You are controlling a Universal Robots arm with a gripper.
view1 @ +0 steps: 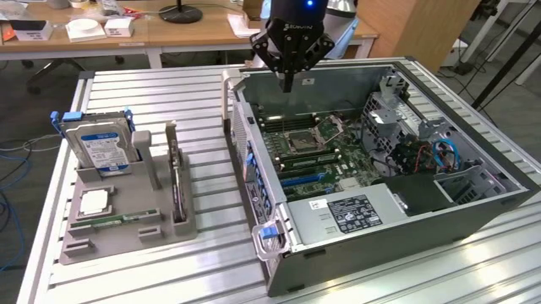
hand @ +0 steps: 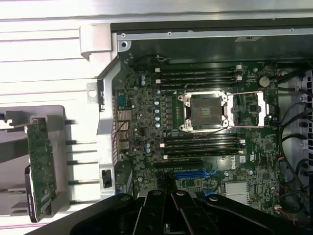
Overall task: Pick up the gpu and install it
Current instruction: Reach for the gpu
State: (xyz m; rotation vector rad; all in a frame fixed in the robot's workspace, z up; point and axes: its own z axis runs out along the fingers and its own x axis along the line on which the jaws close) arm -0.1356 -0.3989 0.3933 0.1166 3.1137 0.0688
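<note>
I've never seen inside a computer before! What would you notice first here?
The big open computer case on the exterior view's right catches the eye, its green motherboard laid bare. The black gripper hangs shut above the case's far edge, holding nothing. On the exterior view's left, a grey tray holds a hard drive and the gpu, both standing on edge.

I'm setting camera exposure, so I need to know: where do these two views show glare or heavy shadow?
Wrist view: the slatted table is blown out to near white, while the motherboard is evenly lit and the gripper reads as a dark mass. Exterior view: soft, even light, mild sheen on the table, shade in the computer case by its drive corner.
</note>
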